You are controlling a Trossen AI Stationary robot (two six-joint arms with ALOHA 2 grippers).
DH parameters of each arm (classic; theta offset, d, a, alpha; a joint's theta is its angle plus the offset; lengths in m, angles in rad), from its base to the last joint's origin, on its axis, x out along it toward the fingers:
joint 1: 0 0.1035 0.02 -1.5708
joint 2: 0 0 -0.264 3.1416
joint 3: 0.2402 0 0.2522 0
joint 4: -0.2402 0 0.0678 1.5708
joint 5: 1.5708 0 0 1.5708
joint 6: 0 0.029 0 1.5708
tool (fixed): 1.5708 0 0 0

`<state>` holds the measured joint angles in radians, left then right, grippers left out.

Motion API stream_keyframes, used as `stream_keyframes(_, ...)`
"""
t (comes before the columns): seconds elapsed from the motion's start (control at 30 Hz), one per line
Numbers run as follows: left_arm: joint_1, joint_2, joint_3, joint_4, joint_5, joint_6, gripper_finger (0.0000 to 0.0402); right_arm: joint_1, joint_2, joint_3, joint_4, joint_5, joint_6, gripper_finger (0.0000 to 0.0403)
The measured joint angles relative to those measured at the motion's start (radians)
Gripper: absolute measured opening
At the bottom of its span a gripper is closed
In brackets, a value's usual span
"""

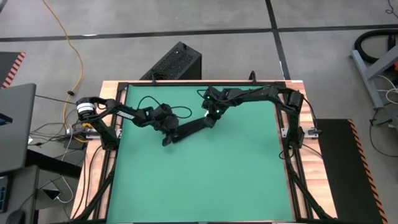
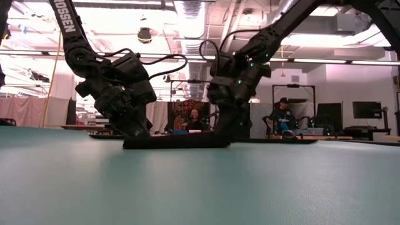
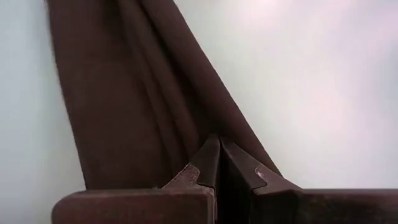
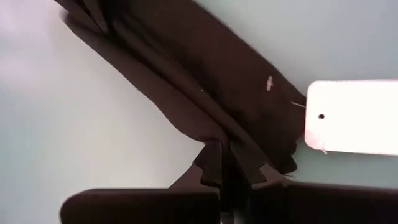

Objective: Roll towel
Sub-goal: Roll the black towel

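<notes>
The towel (image 1: pixel 189 129) is seen lying on the green table (image 1: pixel 205 180), in its far half and somewhat toward the left edge, gathered into a long narrow band that runs slantwise from the left gripper (image 1: pixel 166 138) up toward the right gripper (image 1: pixel 209 117). In the low view the cloth (image 2: pixel 177 141) is shown as a flat, low strip resting on the surface, not a round coil, so the narrowing of the cloth is judged to be done while the rolling proper is judged hardly begun, if at all. The left gripper (image 3: pixel 219 163) is seen pressed down at one end of the band with its fingers closed together on the cloth folds; the right gripper (image 4: pixel 225 163) is likewise closed on the cloth at the other end, close beside the small white tag (image 4: pixel 351 116). Lengthwise creases are visible in both wrist views, which suggests loose folds rather than tight turns. Whether any turn has been wound under either claw cannot be told, since the ends are covered by the fingers. What is left, by this reading, is the winding of the band from one end to the other and its release as a compact roll
</notes>
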<state>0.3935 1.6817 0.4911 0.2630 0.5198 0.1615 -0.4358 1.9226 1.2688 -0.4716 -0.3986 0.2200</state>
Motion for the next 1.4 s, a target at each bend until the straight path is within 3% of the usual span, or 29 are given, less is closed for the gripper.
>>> stream_keyframes(0.77, -0.001, 0.001, 0.0, -0.037, 0.085, -0.077, 0.0, -0.026, 0.074, 0.054, 0.128, 0.0, 0.008, 0.0019)
stream_keyframes(1.4, -0.012, 0.0, 0.0, -0.041, 0.114, -0.109, 0.0, -0.013, 0.11, 0.196, 0.036, 0.011, -0.02, 0.0019)
